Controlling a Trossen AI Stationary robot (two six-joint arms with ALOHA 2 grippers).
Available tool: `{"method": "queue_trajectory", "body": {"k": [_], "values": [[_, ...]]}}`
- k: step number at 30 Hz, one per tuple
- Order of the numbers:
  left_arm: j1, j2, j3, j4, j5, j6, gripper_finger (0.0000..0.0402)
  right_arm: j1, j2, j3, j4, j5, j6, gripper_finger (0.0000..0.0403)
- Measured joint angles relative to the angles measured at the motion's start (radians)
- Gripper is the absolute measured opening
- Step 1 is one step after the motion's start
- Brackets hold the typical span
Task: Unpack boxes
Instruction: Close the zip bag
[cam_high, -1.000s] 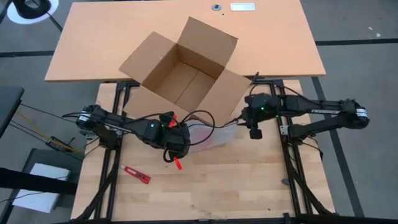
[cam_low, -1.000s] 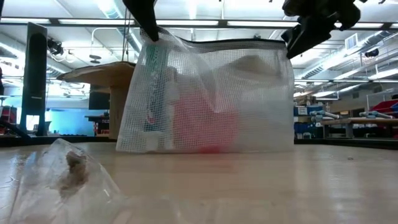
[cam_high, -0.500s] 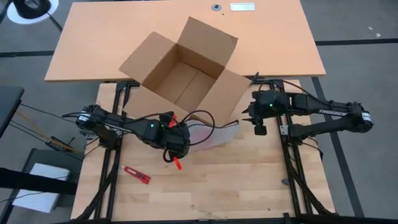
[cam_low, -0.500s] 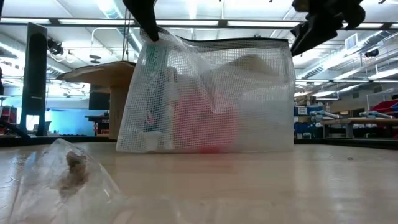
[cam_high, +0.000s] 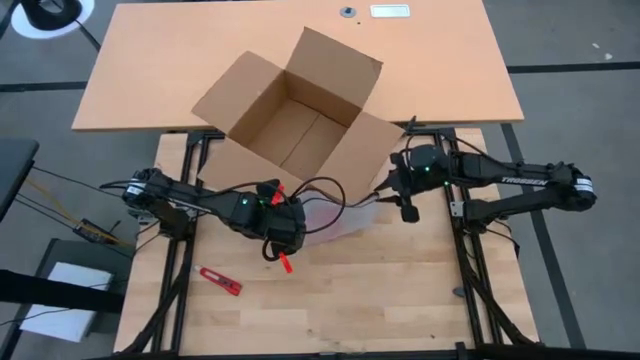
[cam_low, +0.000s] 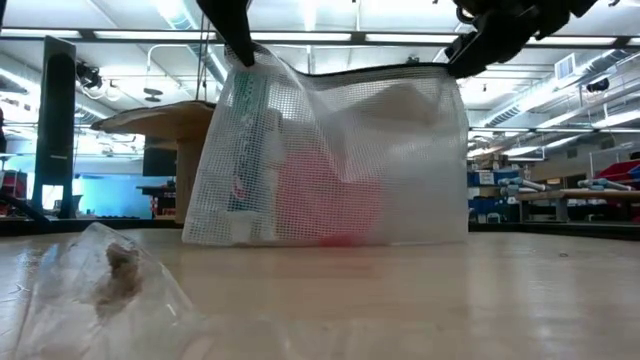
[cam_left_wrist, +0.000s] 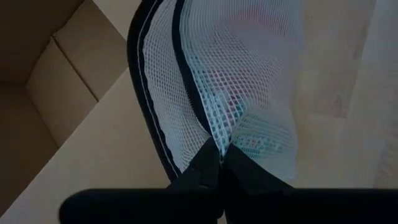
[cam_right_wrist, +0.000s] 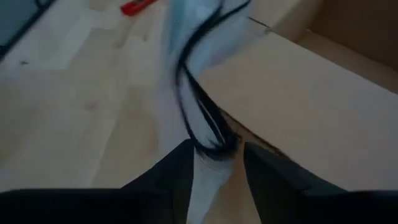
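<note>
A white mesh pouch (cam_low: 330, 150) with a black zipper edge holds a pink thing and a tube. It stands upright, its bottom edge (cam_low: 330, 240) on the wooden table. My left gripper (cam_high: 290, 222) is shut on one top corner. My right gripper (cam_right_wrist: 217, 168) is at the other top corner (cam_low: 455, 68), fingers apart on either side of the zipper's end (cam_right_wrist: 214, 146). Beyond the pouch, the open brown box (cam_high: 295, 115) sits empty on the far desk, with one flap (cam_high: 365, 150) reaching over my table. My left gripper pinches the pouch's top corner (cam_left_wrist: 217, 144), beside the black zipper edge, between its two shut fingers. It comes from above, slanting down. The pouch hangs below the fingers, its bottom on the table. My right gripper: I cannot tell whether its fingers touch the zipper's end.
A crumpled clear plastic bag (cam_low: 110, 280) lies on the table near the low camera. A small red tool (cam_high: 218, 281) lies at the near left. The orange-brown desk (cam_high: 440, 70) stretches behind the box. Bare wood (cam_high: 380, 290) lies near the front.
My right gripper drew back from the pouch's top corner toward the table's right edge, then came back to it and tipped. The pouch's right edge has shifted slightly toward the left and its top edge sags more. The left corner stays put.
</note>
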Motion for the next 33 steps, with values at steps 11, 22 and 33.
{"method": "queue_trajectory", "body": {"k": [11,22,33], "values": [[0.000,0.000,0.000,0.001,0.000,0.000,0.0006,0.002,0.021,-0.024,0.027,-0.065,-0.027,0.0088],[0.000,0.000,0.000,0.003,0.007,-0.004,0.0006,0.002,0.004,-0.024,0.001,-0.068,-0.032,0.0040],[0.000,0.000,0.143,0.030,0.114,-0.100,0.0054,0.002,0.004,-0.024,0.001,-0.055,-0.007,0.0018]]}}
